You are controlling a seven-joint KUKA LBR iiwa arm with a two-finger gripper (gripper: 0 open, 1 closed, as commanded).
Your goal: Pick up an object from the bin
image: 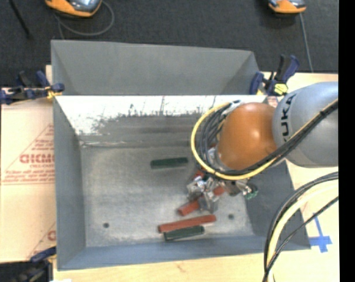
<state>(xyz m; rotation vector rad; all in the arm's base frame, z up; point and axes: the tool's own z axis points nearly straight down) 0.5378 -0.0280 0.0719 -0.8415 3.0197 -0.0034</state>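
Note:
My gripper (204, 194) is low over the right middle of the bin floor, its metal fingers showing below the orange wrist cover. A small red block (189, 208) lies just under and left of the fingertips, touching or nearly touching them. A long red stick (187, 222) lies in front of it near the bin's front wall, with a dark green stick (184, 234) right beside it. Another dark green stick (169, 163) lies further back in the middle of the floor.
The arm and its orange cover with cables hang over the bin's right side. A small dark fleck sits on the floor at the front left, another near the right wall.

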